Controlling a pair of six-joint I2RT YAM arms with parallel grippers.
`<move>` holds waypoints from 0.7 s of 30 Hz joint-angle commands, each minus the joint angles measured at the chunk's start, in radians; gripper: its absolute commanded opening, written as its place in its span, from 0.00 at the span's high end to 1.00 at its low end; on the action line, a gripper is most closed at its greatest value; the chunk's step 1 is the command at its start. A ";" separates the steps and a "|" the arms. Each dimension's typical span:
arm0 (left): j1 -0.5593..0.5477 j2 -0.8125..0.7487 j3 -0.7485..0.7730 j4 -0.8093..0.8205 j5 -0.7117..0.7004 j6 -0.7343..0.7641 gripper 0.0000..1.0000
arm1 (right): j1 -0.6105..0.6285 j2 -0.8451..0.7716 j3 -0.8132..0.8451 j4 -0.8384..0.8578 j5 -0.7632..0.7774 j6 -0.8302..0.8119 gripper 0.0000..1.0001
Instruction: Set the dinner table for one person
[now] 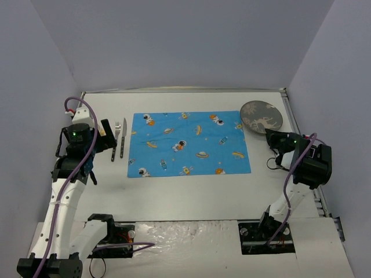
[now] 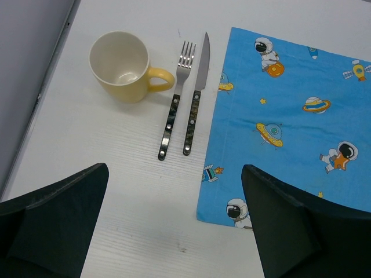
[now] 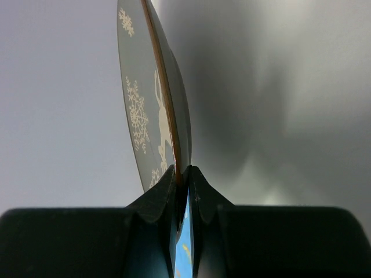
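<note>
At the far right of the white surface, the right tool is clamped on the rim of the dark plate — the left tool hangs spread wide above mug, fork and knife.

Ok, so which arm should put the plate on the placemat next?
Right. The right fingers pinch the plate by its rim, just off the placemat's right edge. The left fingers are open and empty, by the fork and knife on the opposite side.
</note>
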 commanded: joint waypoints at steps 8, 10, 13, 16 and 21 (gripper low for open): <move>0.019 -0.014 0.013 0.067 0.021 -0.012 0.03 | 0.289 -0.324 0.150 0.051 -0.182 -0.126 1.00; 0.020 -0.012 0.014 0.066 0.018 -0.010 0.03 | 0.346 -0.320 0.165 0.033 -0.201 -0.140 1.00; 0.022 -0.014 0.012 0.066 0.018 -0.013 0.03 | 0.449 -0.304 0.192 -0.011 -0.212 -0.172 1.00; 0.025 -0.017 0.011 0.068 0.016 -0.013 0.03 | 0.523 -0.278 0.214 -0.033 -0.223 -0.192 1.00; 0.024 -0.017 0.007 0.068 0.015 -0.013 0.03 | 0.613 -0.217 0.209 -0.011 -0.225 -0.194 1.00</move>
